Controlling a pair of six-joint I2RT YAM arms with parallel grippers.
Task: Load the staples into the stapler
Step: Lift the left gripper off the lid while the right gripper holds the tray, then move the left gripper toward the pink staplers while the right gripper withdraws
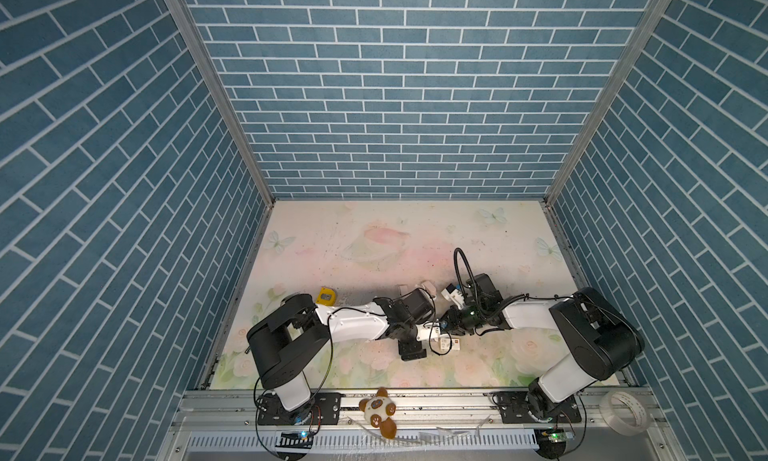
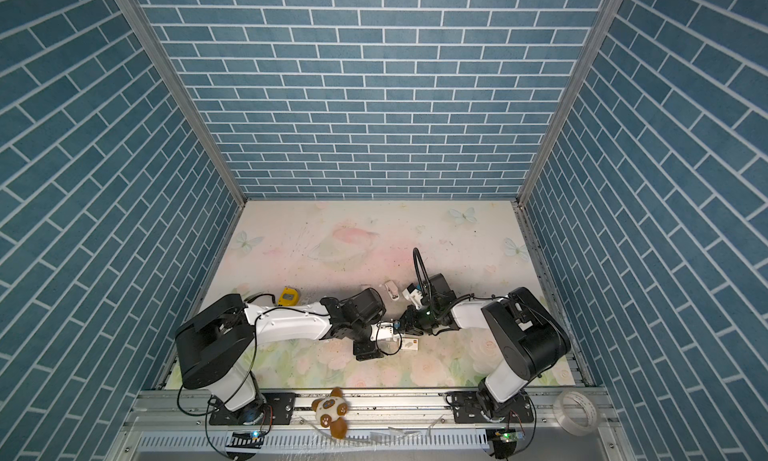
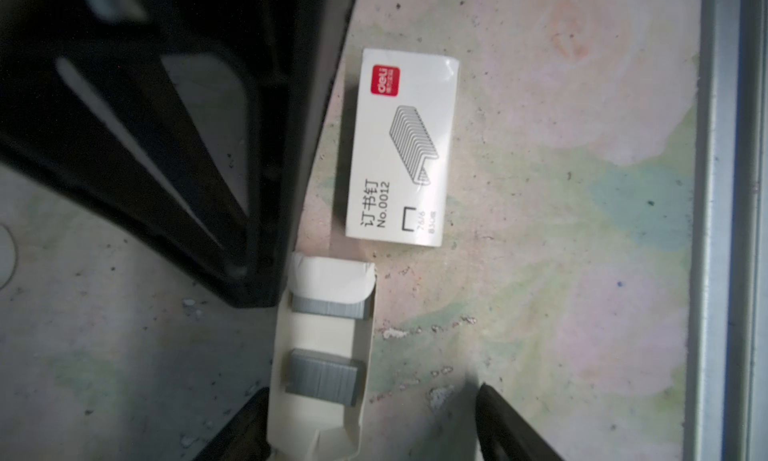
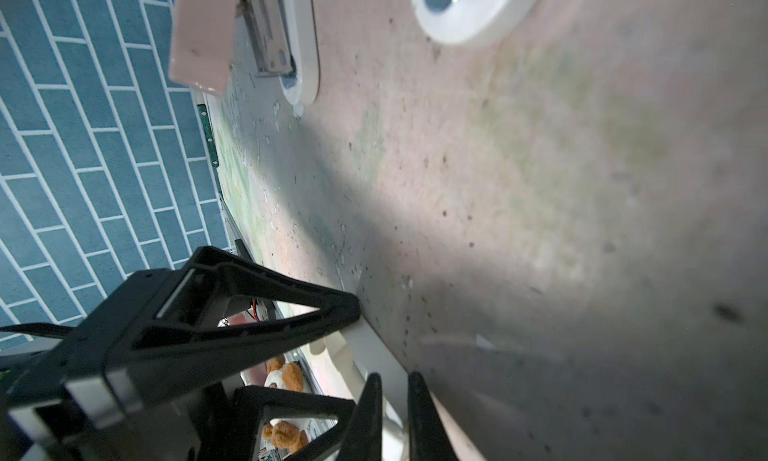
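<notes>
The staples (image 3: 322, 378) are grey blocks lying in a cream cardboard tray (image 3: 316, 421) on the table. The white printed sleeve (image 3: 401, 147) rests just beyond the tray. My left gripper (image 3: 374, 388) is open, and the tray sits between its fingers, close against one of them. My right gripper (image 4: 395, 376) is shut on the thin edge of the tray's far end. In both top views the two grippers meet over the tray (image 1: 441, 343) (image 2: 395, 339). The pink and white stapler (image 4: 257, 35) lies open farther back (image 1: 428, 292) (image 2: 390, 289), untouched.
A yellow tape measure (image 1: 326, 295) lies by the left arm's elbow. On the front rail are a plush toy (image 1: 378, 409) and a roll of clear tape (image 1: 625, 409). Blue brick walls close in three sides. The table's metal edge (image 3: 723, 230) runs near the sleeve.
</notes>
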